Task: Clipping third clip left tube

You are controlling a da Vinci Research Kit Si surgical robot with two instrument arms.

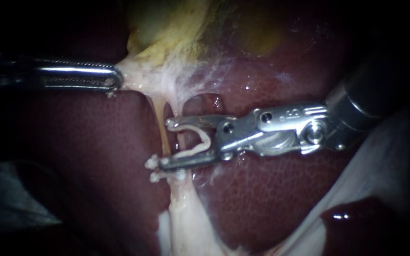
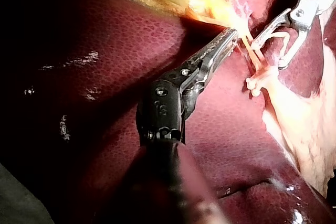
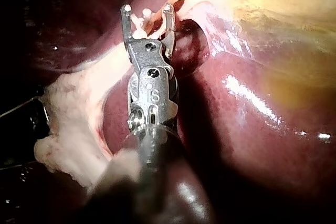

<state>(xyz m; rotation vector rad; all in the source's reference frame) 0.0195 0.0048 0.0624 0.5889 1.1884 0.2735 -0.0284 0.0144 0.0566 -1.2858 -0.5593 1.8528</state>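
My left instrument (image 1: 115, 78) (image 2: 231, 35) comes in from the left, jaws shut on pale tissue (image 1: 136, 71) just below the yellowish gallbladder (image 1: 167, 23). From that tissue the thin yellowish left tube (image 1: 160, 118) runs down. My right instrument (image 1: 167, 143) (image 2: 269, 53) (image 3: 147, 9) has its jaws wide apart, not yet around this tube. Both jaws hold an open white clip (image 1: 200, 140) (image 3: 139, 24) between them. Just below the lower jaw, two white clips (image 1: 152, 163) (image 1: 155, 178) (image 2: 254, 83) sit across the tube.
Dark red liver (image 1: 96, 156) lies on both sides of the tube. A broad band of pale tissue (image 1: 191, 218) continues below the clips. White material (image 1: 385, 156) lies under the right instrument's shaft at the right.
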